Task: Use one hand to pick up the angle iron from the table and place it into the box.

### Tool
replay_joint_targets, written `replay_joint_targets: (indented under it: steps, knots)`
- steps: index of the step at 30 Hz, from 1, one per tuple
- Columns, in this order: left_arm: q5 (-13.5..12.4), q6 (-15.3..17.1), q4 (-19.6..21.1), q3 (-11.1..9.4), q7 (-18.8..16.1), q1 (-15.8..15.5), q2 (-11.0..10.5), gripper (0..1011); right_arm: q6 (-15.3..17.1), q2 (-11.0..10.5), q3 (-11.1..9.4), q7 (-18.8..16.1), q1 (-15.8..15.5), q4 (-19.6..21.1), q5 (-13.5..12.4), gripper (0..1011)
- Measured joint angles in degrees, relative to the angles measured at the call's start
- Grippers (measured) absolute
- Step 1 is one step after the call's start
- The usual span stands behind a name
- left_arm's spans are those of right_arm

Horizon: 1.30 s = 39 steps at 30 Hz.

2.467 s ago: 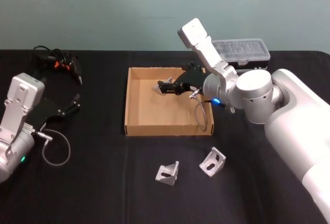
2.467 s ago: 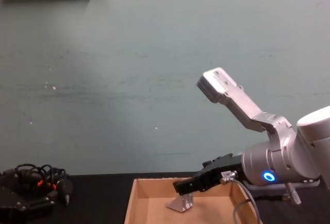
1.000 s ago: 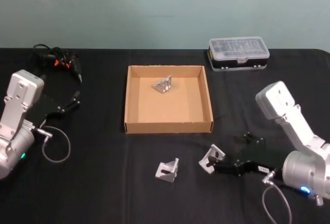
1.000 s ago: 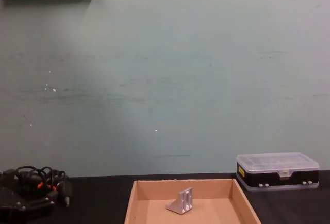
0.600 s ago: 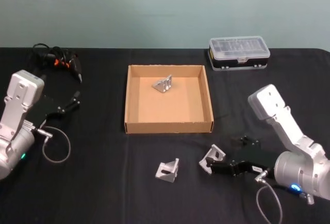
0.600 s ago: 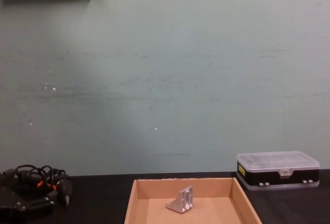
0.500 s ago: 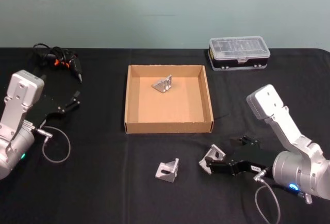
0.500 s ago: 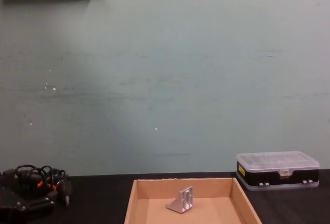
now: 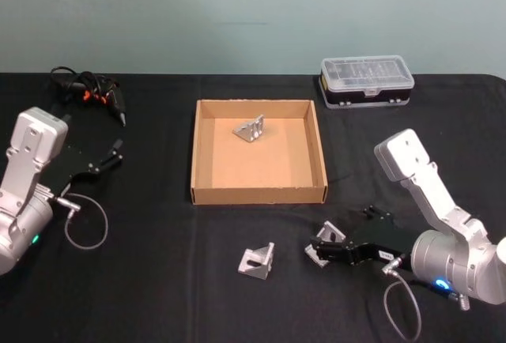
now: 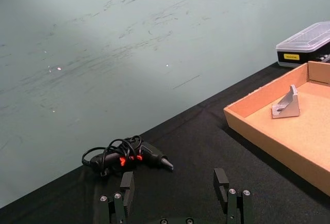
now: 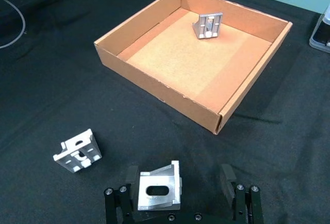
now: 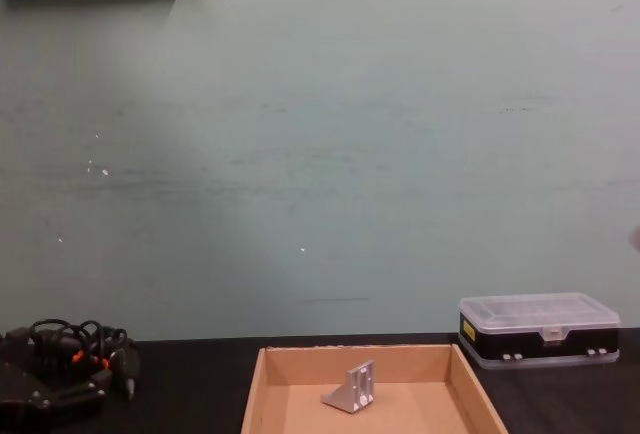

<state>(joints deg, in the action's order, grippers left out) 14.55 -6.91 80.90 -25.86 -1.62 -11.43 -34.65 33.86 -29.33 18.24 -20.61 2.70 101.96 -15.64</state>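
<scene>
Table [image 9: 158, 295]: angle iron [image 11: 157, 193] between right tool's [image 11: 179, 178] spread jaws; left tool [image 10: 174, 176] parked.

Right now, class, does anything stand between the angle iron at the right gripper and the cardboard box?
Nothing visible does. The open right gripper brackets the angle iron; bare table runs from it to the box, whose low near wall needs clearing. A second angle iron lies aside, leftward. The left gripper is parked far left.

No legible text, number or brand found. Case [image 12: 538, 329]: small yellow label [image 12: 466, 329] on black base, print too small to read. Right gripper [image 9: 344, 234]: white tag [image 9: 387, 255], unreadable.
</scene>
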Motion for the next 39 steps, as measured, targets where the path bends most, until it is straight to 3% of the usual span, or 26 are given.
replay_joint_targets:
  steps: [10,13,23,27,39]
  knots:
    - [0.00,0.00,0.00,0.00,0.00,0.00,0.00,1011,0.05,-0.07,0.01,0.01,-0.01,0.00,0.01,994]
    - [0.00,0.00,0.00,0.00,0.00,0.00,0.00,1011,0.06,-0.08,0.01,0.01,-0.01,0.00,0.02,947]
    - [0.00,0.00,0.00,0.00,0.00,0.00,0.00,1011,0.10,-0.12,0.01,-0.04,-0.01,0.04,0.08,682]
    - [0.00,0.00,0.00,0.00,0.00,0.00,0.00,1012,0.12,-0.15,0.01,-0.04,-0.01,0.06,0.10,512]
    - [0.00,0.00,0.00,0.00,0.00,0.00,0.00,1011,0.16,-0.16,0.01,-0.05,-0.01,0.08,0.11,153]
